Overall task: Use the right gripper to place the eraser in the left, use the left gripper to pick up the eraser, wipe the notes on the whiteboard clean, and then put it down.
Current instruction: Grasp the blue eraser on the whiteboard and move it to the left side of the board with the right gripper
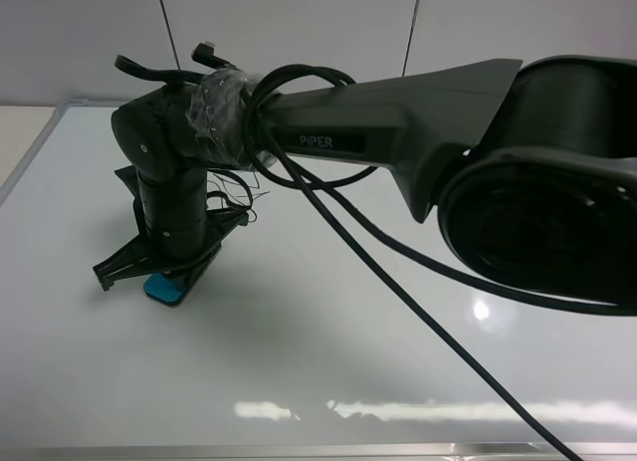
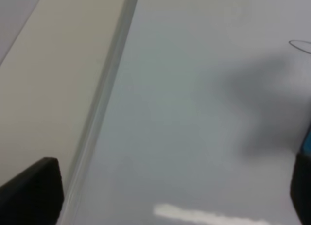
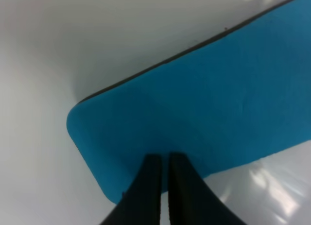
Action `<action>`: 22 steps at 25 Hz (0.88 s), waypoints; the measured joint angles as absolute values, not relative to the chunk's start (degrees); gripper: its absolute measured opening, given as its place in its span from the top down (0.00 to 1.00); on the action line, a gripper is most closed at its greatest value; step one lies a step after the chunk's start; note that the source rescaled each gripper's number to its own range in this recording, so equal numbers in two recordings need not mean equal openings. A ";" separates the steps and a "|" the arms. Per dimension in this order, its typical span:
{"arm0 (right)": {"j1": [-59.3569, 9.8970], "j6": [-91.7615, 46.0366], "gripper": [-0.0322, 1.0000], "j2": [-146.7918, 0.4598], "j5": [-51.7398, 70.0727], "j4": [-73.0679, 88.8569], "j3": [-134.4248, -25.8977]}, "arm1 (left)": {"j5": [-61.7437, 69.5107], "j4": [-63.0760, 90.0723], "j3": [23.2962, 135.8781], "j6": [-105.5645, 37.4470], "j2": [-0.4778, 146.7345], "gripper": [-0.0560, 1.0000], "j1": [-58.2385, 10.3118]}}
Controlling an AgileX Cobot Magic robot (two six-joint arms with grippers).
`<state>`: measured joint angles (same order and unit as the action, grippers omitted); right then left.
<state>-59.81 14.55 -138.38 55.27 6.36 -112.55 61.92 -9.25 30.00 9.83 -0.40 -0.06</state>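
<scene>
The blue eraser [image 1: 162, 288] lies flat on the whiteboard [image 1: 358, 371] at its left side. My right gripper [image 1: 171, 270] reaches across from the right and stands straight over it. In the right wrist view its jaws are together [image 3: 164, 172], with the tips against the eraser's blue face [image 3: 204, 103]. Black pen notes [image 1: 235, 194] show just behind the right wrist. My left gripper [image 2: 167, 191] is open and empty over the board's left edge. A sliver of the eraser [image 2: 306, 141] shows beside one of its fingers [image 2: 301, 188], and a pen stroke [image 2: 300, 45] lies farther off.
The whiteboard's metal frame [image 2: 104, 94] runs beside the beige table [image 2: 48, 89]. The right arm [image 1: 418, 132] and its black cables [image 1: 398, 282] cross the middle of the exterior high view. A grey wall stands behind the board.
</scene>
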 joint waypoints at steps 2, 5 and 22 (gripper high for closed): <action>-60.15 15.11 0.97 -139.32 55.27 6.86 -114.27 | 61.92 -9.25 30.00 9.83 -0.40 0.00 -0.06; -60.30 15.72 0.97 -140.19 55.14 7.33 -115.70 | 61.92 -9.25 30.00 9.83 -0.40 0.00 -0.06; -60.47 16.94 0.97 -142.45 52.37 9.88 -120.16 | 61.92 -9.25 30.00 9.83 -0.40 0.00 -0.06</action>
